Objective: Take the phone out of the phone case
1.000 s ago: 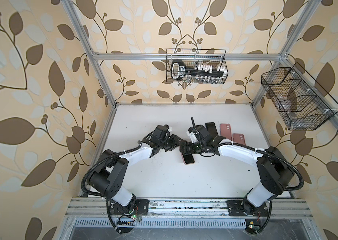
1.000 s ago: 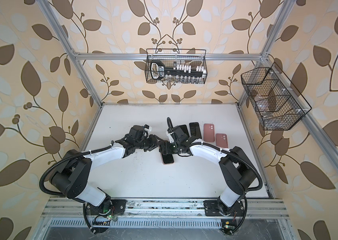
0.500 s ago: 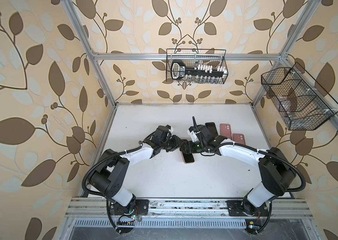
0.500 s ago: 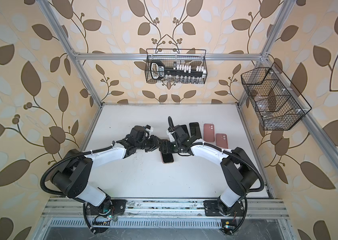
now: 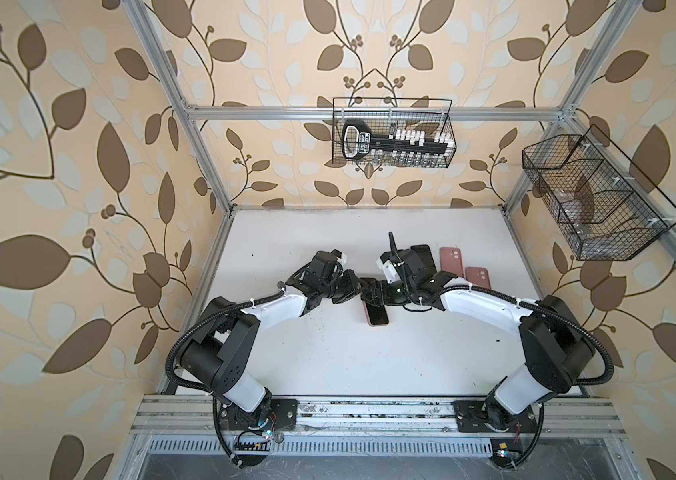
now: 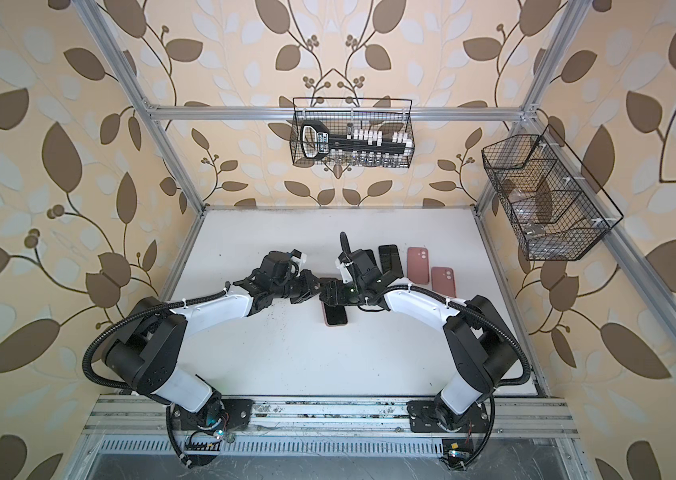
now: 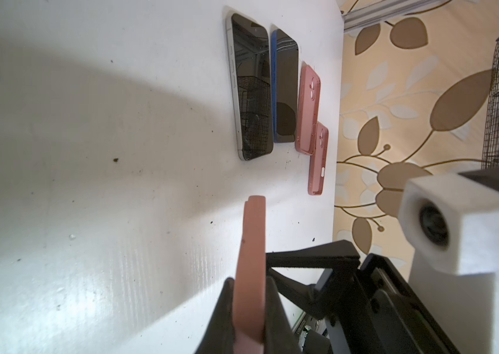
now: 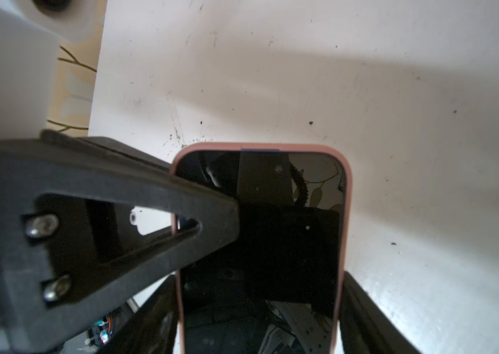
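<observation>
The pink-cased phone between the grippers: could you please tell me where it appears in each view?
In a top view: pink-cased phone, centre of the white table.
In a top view: same spot.
Left wrist: edge-on between the left fingers.
Right wrist: screen-on between the right fingers.
Shared landmark: the white table, in all four.

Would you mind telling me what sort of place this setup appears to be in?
Probably a robotics data-collection cell rather than a home: an aluminium frame boxes in wallpapered panels, two robot arms are bolted to a rail at a white table, and wire baskets hang on the walls.
</observation>
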Motion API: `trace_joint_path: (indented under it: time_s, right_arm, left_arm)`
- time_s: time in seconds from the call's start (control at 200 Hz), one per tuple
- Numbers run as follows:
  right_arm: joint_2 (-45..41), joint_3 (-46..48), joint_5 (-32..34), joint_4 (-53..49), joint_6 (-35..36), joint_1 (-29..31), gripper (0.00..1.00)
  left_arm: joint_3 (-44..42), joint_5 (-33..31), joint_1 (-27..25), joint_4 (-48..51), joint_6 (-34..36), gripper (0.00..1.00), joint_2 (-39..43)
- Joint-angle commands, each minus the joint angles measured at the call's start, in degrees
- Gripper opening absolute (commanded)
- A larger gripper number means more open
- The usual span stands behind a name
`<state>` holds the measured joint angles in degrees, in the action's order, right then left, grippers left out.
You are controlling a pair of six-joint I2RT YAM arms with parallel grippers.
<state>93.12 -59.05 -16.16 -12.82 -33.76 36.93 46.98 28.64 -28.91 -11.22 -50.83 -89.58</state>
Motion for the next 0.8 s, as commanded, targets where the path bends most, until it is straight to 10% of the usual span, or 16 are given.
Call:
trace_joint_path:
  time_s: [0.0, 0.795]
  right_arm:
    - [-2.2, 0.8, 0.0, 1.7, 0.1, 0.2, 0.67]
    - [-21.9, 9.8, -8.9, 5.3, 0.4, -11.2, 0.84]
  left_arm:
    - [0.6, 0.4, -0.7, -1.3, 0.6, 0.03, 0.3]
    - [-1.2, -10.6, -0.7, -9.7, -11.9, 0.0, 9.4]
